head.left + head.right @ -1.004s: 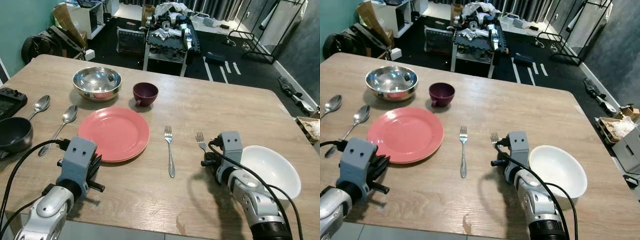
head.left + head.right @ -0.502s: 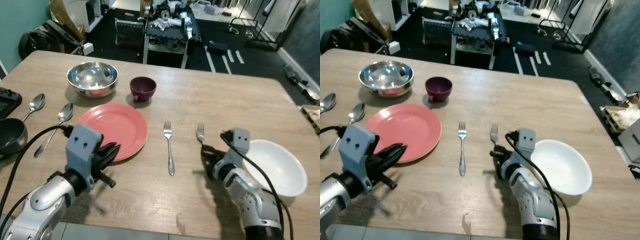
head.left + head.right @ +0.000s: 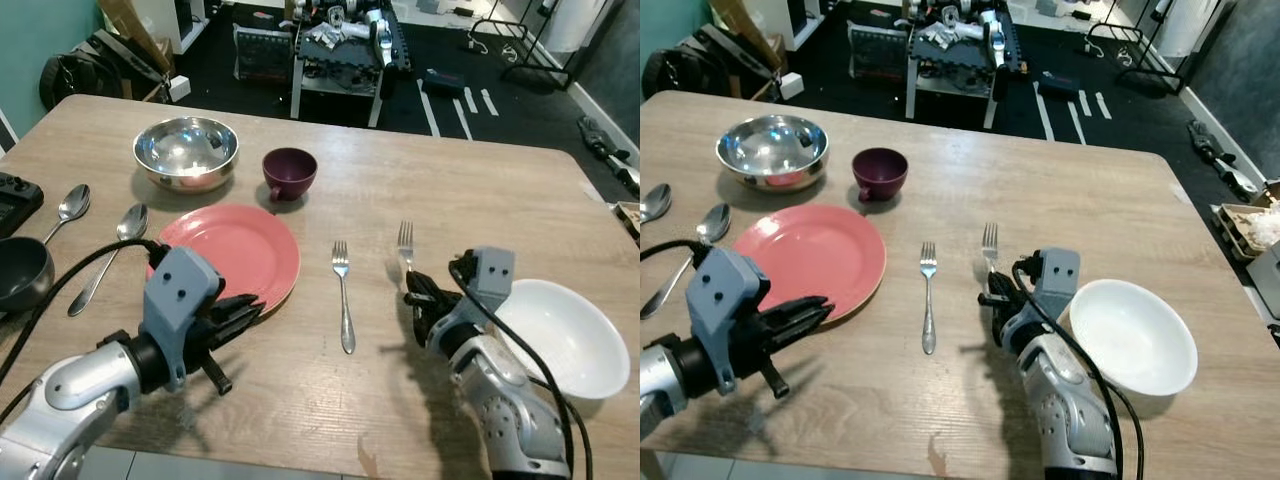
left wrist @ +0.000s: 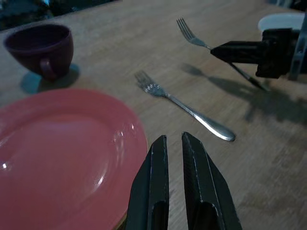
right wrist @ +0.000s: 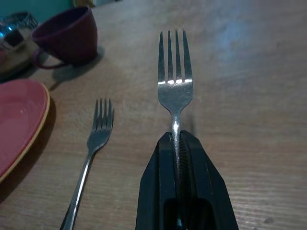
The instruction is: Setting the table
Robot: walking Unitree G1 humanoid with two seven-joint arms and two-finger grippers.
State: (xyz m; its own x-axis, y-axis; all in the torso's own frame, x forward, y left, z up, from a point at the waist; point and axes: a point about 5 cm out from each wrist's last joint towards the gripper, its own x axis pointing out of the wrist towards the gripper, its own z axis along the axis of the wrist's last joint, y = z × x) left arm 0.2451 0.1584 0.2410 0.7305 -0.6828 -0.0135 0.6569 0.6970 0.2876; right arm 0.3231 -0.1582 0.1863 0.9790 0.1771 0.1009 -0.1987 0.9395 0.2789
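Table [image 3: 470, 190]: wood-grain top, setting looks partly done.

Pink plate [image 3: 232, 251] lies near the robot's edge; a steel bowl [image 3: 186, 154] and a maroon cup [image 3: 289, 174] stand just beyond it. White bowl [image 3: 561, 336] sits at the robot's right. Dark bowl [image 3: 22, 271] and a black device [image 3: 16, 197] are at the far left edge.

Two spoons [image 3: 103, 255] lie left of the plate, untouched. One fork [image 3: 344, 294] lies flat just right of the plate, so that piece seems placed.

Second fork [image 5: 174, 81] is clamped by its handle in the right gripper [image 5: 177, 143], tines forward, between the lying fork and the white bowl; it has yet to be set down.

Left gripper [image 4: 173, 148] hovers at the plate's near rim, fingers nearly together, holding nothing.

No readable brand, label or writing anywhere.
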